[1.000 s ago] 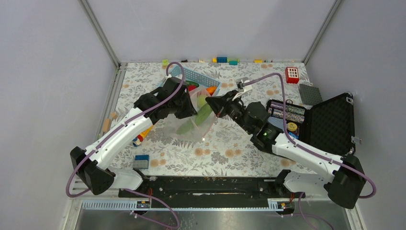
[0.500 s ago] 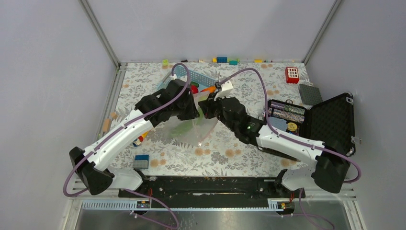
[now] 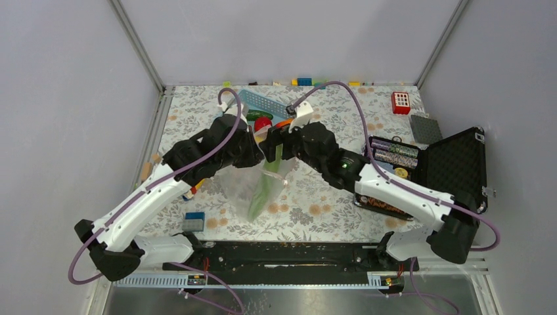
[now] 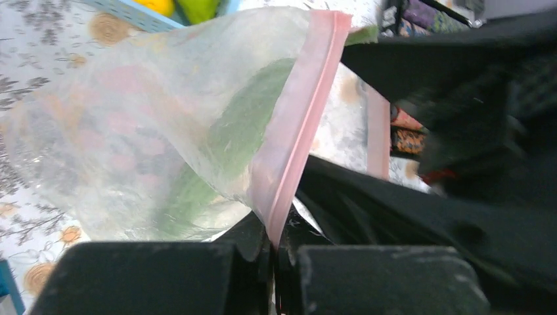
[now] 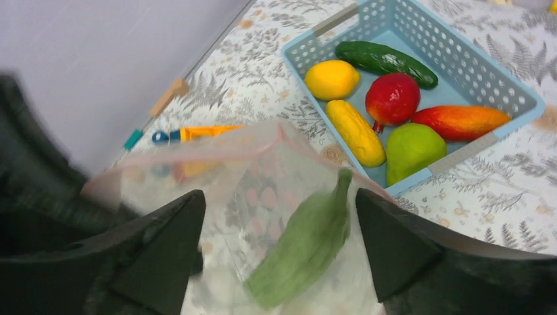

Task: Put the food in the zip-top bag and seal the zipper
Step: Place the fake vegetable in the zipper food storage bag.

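Observation:
The clear zip-top bag [image 3: 246, 184] hangs from my left gripper [image 4: 276, 241], which is shut on its pale pink zipper [image 4: 299, 125]. A long green pod [image 5: 305, 246] lies inside the bag, seen through the film [image 4: 226, 141]. My right gripper [image 5: 279, 243] stands open just above the bag's mouth, holding nothing. Behind it, the light blue basket [image 5: 460, 65] holds more food: a cucumber [image 5: 384, 59], lemon [image 5: 332, 79], banana [image 5: 355, 131], red apple [image 5: 392, 98], a red-orange fruit [image 5: 460, 121] and a green fruit [image 5: 410, 147].
An open black case [image 3: 453, 167] stands at the right. A red block [image 3: 401, 102] and a grey plate [image 3: 425, 128] lie behind it. Small coloured blocks [image 3: 304, 82] line the far edge, and two more [image 3: 194, 222] sit near the left front. An orange-and-blue tool [image 5: 190, 134] lies by the bag.
My right gripper moved left over the bag's mouth and opened, letting go of the bag's edge; the green pod now sits lower in the bag. My left gripper kept hold of the zipper.

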Robot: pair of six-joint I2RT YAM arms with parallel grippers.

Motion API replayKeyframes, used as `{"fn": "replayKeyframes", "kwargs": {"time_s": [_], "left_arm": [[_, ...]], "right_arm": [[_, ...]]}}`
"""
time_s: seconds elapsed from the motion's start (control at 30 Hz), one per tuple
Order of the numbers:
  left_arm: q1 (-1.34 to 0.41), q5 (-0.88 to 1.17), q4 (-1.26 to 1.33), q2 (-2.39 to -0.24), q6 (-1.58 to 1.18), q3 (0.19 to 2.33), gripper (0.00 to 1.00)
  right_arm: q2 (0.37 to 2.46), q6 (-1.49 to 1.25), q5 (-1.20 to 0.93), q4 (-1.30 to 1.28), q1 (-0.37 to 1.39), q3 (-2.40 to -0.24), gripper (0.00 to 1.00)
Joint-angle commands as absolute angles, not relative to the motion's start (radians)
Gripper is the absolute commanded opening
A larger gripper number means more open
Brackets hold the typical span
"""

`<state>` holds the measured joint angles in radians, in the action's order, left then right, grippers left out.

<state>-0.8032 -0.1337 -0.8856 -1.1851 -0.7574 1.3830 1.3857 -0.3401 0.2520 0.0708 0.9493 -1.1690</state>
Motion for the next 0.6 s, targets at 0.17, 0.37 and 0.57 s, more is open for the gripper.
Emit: {"fn": "replayKeyframes", "kwargs": {"time_s": [0.17,0.37,0.57], "left_arm": [[-0.728,-0.313,-0.969,-1.175,-0.792,1.370,0.00],[-0.681,-0.449,-0.981,-1.138,-0.811,1.314,0.00],[-0.633,-0.514,-0.958,-1.137,-0.820,1.290,0.00]], "right_arm": [[1.138,-0.212,0.003,-0.082,0.956,-1.190,1.00],[1.073,-0.246,0.236,-0.085,0.943,-1.100,1.00],[1.304,-0.323,0.124,-0.152,0.735,-1.223,1.00]]}}
